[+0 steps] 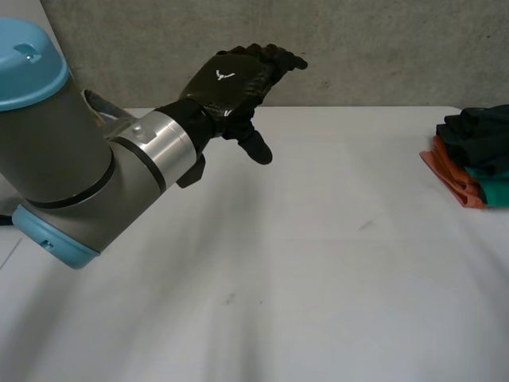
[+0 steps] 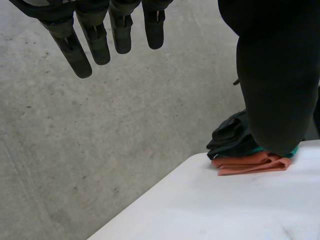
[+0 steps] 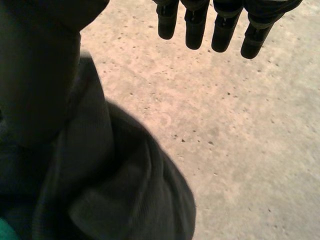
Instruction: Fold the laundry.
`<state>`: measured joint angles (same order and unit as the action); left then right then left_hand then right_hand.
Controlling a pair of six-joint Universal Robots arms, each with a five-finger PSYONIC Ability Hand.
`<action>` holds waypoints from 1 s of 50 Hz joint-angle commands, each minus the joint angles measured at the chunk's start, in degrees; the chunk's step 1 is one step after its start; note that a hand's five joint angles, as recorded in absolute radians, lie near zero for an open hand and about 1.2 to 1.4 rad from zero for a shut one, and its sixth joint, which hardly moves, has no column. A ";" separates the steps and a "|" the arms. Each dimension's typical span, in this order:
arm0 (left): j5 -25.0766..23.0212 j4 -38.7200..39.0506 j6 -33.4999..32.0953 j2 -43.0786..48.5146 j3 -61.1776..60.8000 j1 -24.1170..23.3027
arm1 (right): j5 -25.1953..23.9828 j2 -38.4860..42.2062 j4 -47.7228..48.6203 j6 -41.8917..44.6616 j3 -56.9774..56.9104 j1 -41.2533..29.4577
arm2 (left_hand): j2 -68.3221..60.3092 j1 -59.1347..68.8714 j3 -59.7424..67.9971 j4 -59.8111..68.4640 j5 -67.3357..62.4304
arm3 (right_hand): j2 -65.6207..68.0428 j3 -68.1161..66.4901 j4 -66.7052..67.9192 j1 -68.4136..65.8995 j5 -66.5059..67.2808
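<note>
A stack of folded laundry [image 1: 473,155] lies at the table's right edge: dark pieces on top, a teal one and an orange one beneath. My left hand [image 1: 231,83] hovers over the middle of the white table [image 1: 318,263], open, holding nothing. In the left wrist view its fingers [image 2: 97,45] are straight, and the stack [image 2: 245,160] lies beyond its thumb. In the right wrist view my right hand [image 3: 195,30] is open with straight fingers above a dark garment [image 3: 115,190]. A bit of teal cloth [image 3: 7,232] shows under that garment.
A grey concrete wall stands behind the table. The wall runs on behind the stack. The table's edge [image 2: 165,187] runs beside the stack in the left wrist view.
</note>
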<state>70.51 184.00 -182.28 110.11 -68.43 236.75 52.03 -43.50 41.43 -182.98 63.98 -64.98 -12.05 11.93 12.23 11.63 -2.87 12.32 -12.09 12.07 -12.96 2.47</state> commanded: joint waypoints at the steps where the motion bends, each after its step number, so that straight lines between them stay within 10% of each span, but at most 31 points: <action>1: -0.20 -0.23 0.00 -0.33 -0.12 -1.47 | 4.74 -8.70 -21.64 11.14 0.62 1.52 | -0.02 0.13 -0.16 0.43 0.81 | -2.32 2.09 -2.07 2.96 -2.47; 11: -0.64 0.13 -0.26 -2.44 -0.65 -1.91 | 26.17 -20.56 -25.30 39.19 0.26 -2.58 | 0.32 -0.21 -0.50 0.10 1.15 | -2.32 2.09 -2.07 2.96 -2.47; 22: 0.77 0.04 -0.44 -7.79 1.46 2.11 | 20.31 -32.17 -1.35 30.32 15.90 -22.37 | 0.32 -0.21 -0.50 0.09 1.15 | -2.32 2.09 -2.07 2.96 -2.47; 30: 11.75 -2.95 -5.79 -8.60 1.11 20.41 | 18.36 -33.23 -12.65 32.32 29.86 -38.63 | -0.02 0.13 -0.16 0.43 0.81 | -2.32 2.09 -2.07 2.96 -2.47; 35: 13.42 -4.18 -23.14 2.44 1.55 26.64 | 19.15 -31.65 -18.30 37.16 34.62 -41.10 | 0.49 -0.37 -0.67 -0.07 1.31 | -2.32 2.09 -2.07 2.96 -2.47; 41: 12.90 1.17 -37.87 16.26 4.71 32.45 | 20.39 -29.53 -19.19 39.72 39.29 -43.13 | 0.82 -0.71 -1.00 -0.41 1.65 | -2.32 2.09 -2.07 2.96 -2.47; 50: 2.10 10.76 -38.94 33.15 12.88 37.64 | 20.39 -28.04 -19.10 39.37 41.57 -42.43 | -1.19 1.31 1.01 1.61 -0.37 | -2.32 2.09 -2.07 2.96 -2.47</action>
<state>80.71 190.63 -222.03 135.21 -60.14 272.13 72.51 -72.51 21.93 -143.10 105.04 -107.70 -12.05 11.93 12.23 11.63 -2.87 12.31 -12.09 12.07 -12.96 2.47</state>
